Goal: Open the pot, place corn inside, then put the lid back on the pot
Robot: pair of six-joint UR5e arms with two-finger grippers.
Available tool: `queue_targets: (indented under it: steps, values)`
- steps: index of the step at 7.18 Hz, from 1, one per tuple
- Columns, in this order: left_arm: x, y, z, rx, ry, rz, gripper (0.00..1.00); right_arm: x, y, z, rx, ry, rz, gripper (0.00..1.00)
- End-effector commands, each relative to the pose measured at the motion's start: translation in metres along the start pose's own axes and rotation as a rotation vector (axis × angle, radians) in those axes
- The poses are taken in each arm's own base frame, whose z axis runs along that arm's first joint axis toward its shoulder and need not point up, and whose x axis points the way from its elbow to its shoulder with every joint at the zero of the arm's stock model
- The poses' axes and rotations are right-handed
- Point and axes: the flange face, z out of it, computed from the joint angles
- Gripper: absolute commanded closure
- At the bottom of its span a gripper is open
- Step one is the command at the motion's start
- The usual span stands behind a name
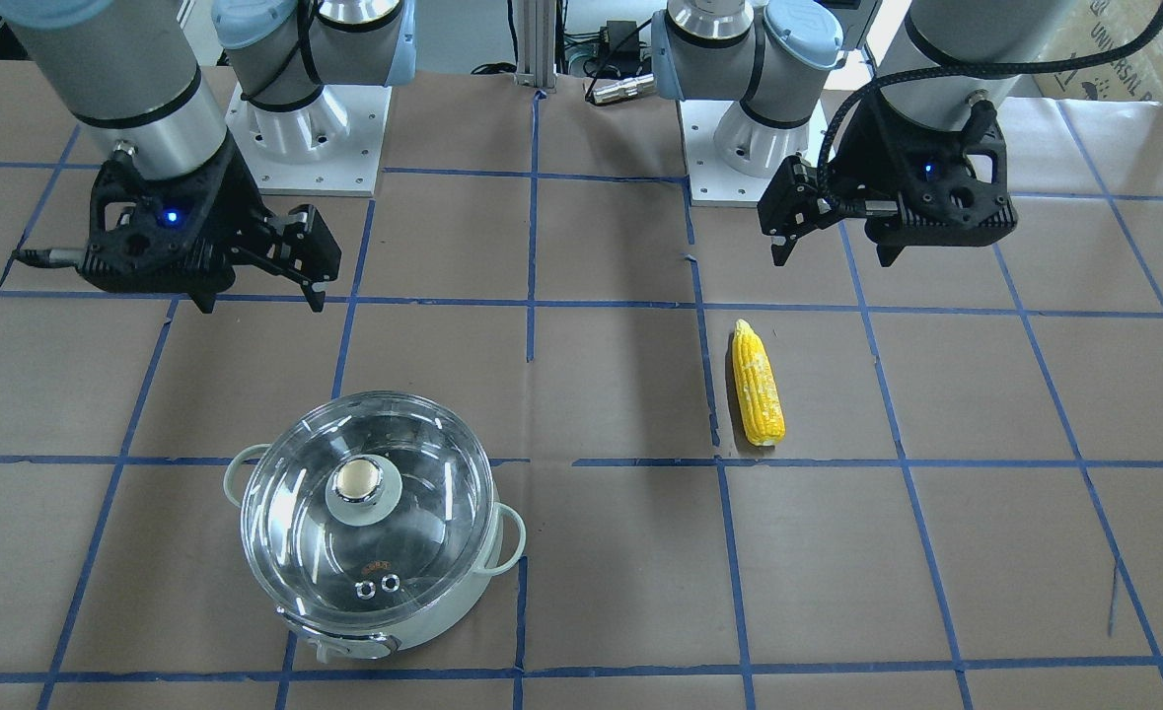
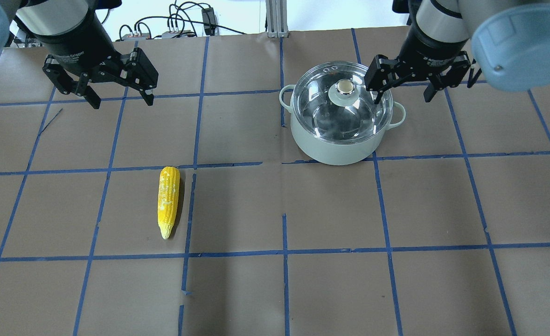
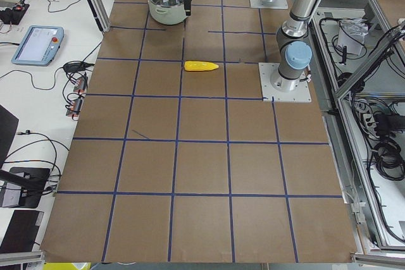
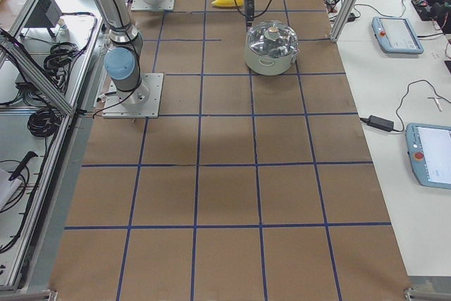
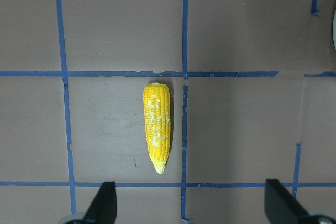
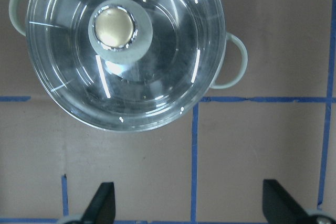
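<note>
1. The pale green pot (image 2: 335, 144) stands upright on the table.
2. Its clear glass lid (image 2: 321, 114) sits closed on top.
3. The yellow corn (image 2: 168, 200) lies flat, well apart.

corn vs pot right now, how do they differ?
The corn is yellow, slim and tapered; the pot is round, pale green and far bulkier. The corn lies flat on the robot's left half; the pot stands upright on its right half, lid on. Both rest on the table, ungripped.
</note>
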Motion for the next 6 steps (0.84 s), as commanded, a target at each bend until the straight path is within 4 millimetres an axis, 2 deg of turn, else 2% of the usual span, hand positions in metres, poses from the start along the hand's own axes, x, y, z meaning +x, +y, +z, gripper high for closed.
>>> queue_targets:
  steps: [1,2,3,4,5,6]
  values:
    - [0.000,0.000,-0.001,0.001,0.001,0.000,0.00,-0.039,-0.055,0.026,-0.004,-0.004,-0.053,0.01]
    - [0.000,0.000,0.001,-0.002,0.001,0.000,0.00,-0.059,-0.068,0.036,0.012,0.007,-0.072,0.01]
    - [0.000,0.000,0.001,-0.002,0.001,0.000,0.00,-0.062,-0.086,0.061,-0.017,0.012,-0.074,0.01]
    - [0.000,-0.001,0.001,-0.002,0.001,0.000,0.00,-0.062,-0.097,0.078,-0.019,0.014,-0.073,0.01]
    - [0.000,-0.001,0.001,-0.002,0.001,0.000,0.00,-0.062,-0.105,0.108,-0.036,0.018,-0.074,0.02]
    - [0.000,-0.001,0.003,-0.006,0.001,0.000,0.00,-0.063,-0.109,0.115,-0.039,0.020,-0.076,0.03]
